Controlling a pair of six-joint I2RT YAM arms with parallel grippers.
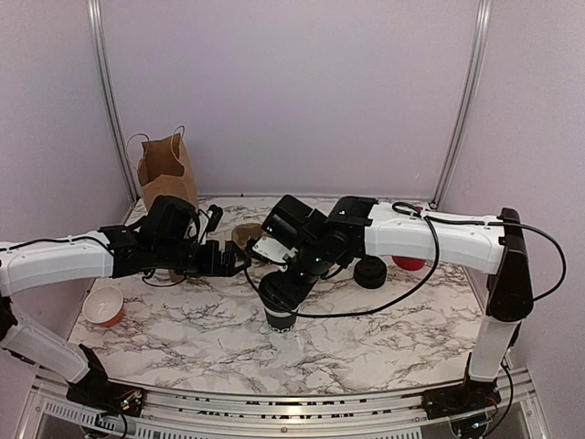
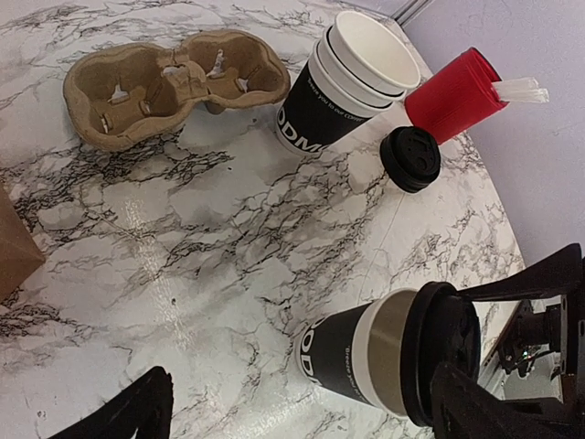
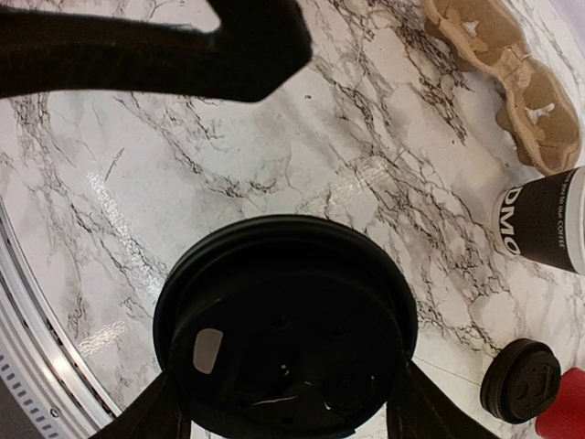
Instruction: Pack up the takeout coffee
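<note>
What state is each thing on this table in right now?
takeout coffee: lid not on yet, held tilted just over the open cup
right gripper: shut on the takeout coffee's lid
left gripper: open, empty
stack of cups: nested, upright, lidless
spare lid: lying loose, on no cup
cup carrier: both wells empty
red cup: upright, holding white packets
paper bag: standing upright

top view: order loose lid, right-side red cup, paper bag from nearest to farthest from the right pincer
1. loose lid, just right of the right pincer over the takeout coffee
2. red cup, farther right, past that lid
3. paper bag, back left corner
</note>
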